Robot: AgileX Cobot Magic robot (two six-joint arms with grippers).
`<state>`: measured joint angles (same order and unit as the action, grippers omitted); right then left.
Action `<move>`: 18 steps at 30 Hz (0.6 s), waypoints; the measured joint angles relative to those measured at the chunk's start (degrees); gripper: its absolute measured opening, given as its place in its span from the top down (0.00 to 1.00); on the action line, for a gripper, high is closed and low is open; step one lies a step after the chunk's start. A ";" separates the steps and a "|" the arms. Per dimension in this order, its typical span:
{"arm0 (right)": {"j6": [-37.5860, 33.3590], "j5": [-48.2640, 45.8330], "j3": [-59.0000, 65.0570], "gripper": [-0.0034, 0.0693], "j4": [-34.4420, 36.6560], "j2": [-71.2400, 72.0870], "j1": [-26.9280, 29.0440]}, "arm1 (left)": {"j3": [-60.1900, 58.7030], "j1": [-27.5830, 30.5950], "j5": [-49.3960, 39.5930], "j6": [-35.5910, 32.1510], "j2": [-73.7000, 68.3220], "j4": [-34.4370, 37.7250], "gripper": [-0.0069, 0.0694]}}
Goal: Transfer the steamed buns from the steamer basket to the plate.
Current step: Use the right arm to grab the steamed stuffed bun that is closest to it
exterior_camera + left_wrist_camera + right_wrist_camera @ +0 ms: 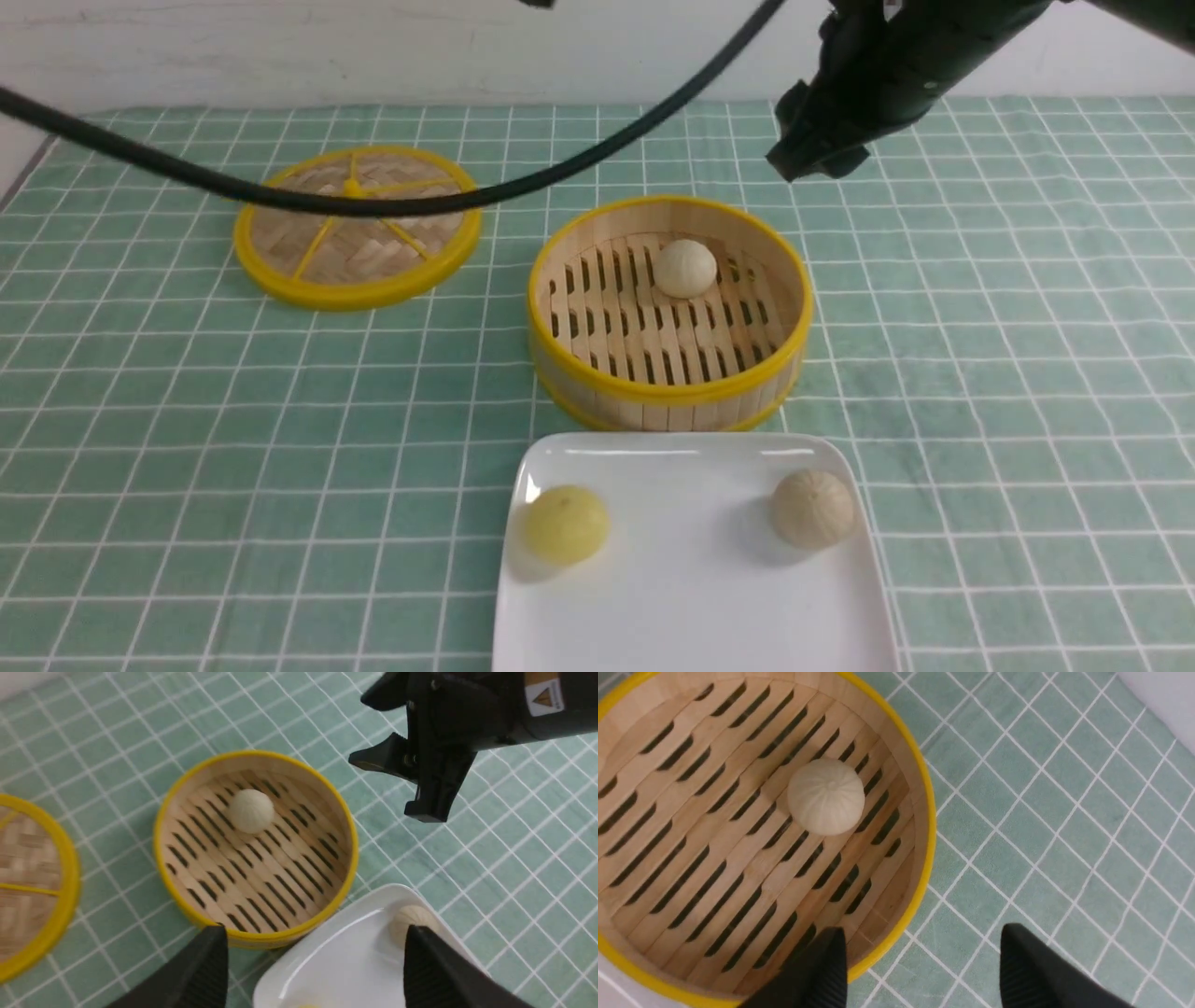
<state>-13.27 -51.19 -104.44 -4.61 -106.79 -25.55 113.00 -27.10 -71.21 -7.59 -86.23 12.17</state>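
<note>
- The plate point(691, 579) runs off the front view's bottom edge, so its near rim is unseen.
- A black cable point(373, 206) crosses the lid point(355, 257) and hides a strip of its weave.
- In the front view, the right claw point(817, 159) is a dark mass whose fingers cannot be told apart.
- In the left wrist view, the left claw point(315, 970) shows only its fingertips, and one covers part of the beige bun point(411, 914).
- The right wrist view cuts off much of the steamer basket point(920, 812).

Right gripper point(812, 161) raised, angled down, jaws apart, empty. Left gripper point(315, 933) jaws wide apart, empty.
</note>
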 joint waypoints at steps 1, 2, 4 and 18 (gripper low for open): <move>0.00 1.98 -0.03 0.34 2.38 -1.00 0.71 | 0.00 0.00 0.00 1.30 1.84 -1.04 0.25; 0.00 2.42 -0.37 0.34 3.97 -1.60 0.93 | 0.05 0.00 0.00 1.89 2.73 -1.38 0.25; 0.00 2.65 -1.59 0.34 6.48 -3.17 1.28 | 0.18 0.00 0.00 3.03 4.49 -1.58 0.25; -7.10 3.35 -9.18 0.44 15.34 -17.83 1.27 | 0.32 0.00 0.00 5.89 11.61 -1.84 0.25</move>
<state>-20.37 -47.84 -113.62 10.73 -124.61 -24.28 113.33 -27.10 -71.21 -1.70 -74.61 10.33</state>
